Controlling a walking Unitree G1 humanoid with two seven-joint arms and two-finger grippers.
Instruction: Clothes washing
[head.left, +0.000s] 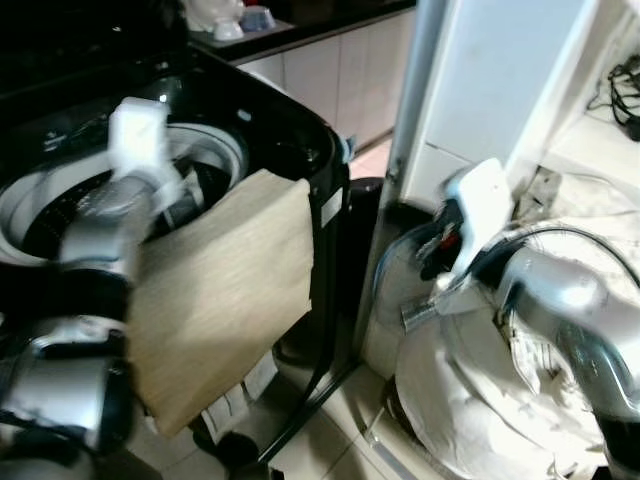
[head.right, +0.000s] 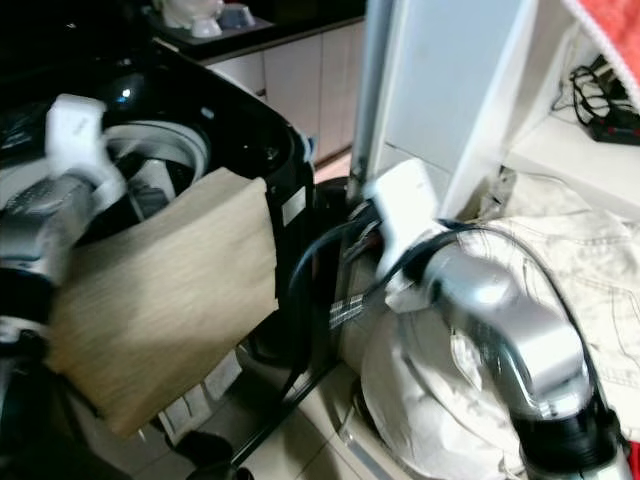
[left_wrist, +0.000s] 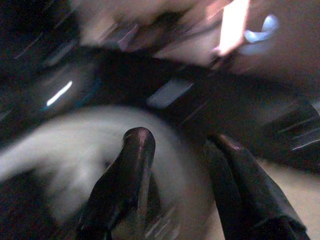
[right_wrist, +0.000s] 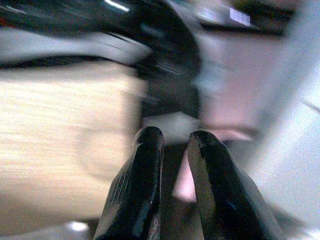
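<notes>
The top-loading washing machine (head.left: 300, 150) at the upper left of the frame stands open, and a stiff beige sheet stands flat against its front; in judgement, the pale laundry at the right should be lifted and dropped fully into the white drum (head.left: 215, 160). The left gripper (left_wrist: 175, 185), jaws apart and empty, is held over the drum, while the right gripper (right_wrist: 172, 190), jaws slightly apart and empty, is kept low centre-right beside the sheet. A heap of pale laundry (head.left: 480, 400) is seen at lower right on the tiled floor (head.left: 330, 450), with white cabinets (head.left: 340, 75) and a dark counter behind.
</notes>
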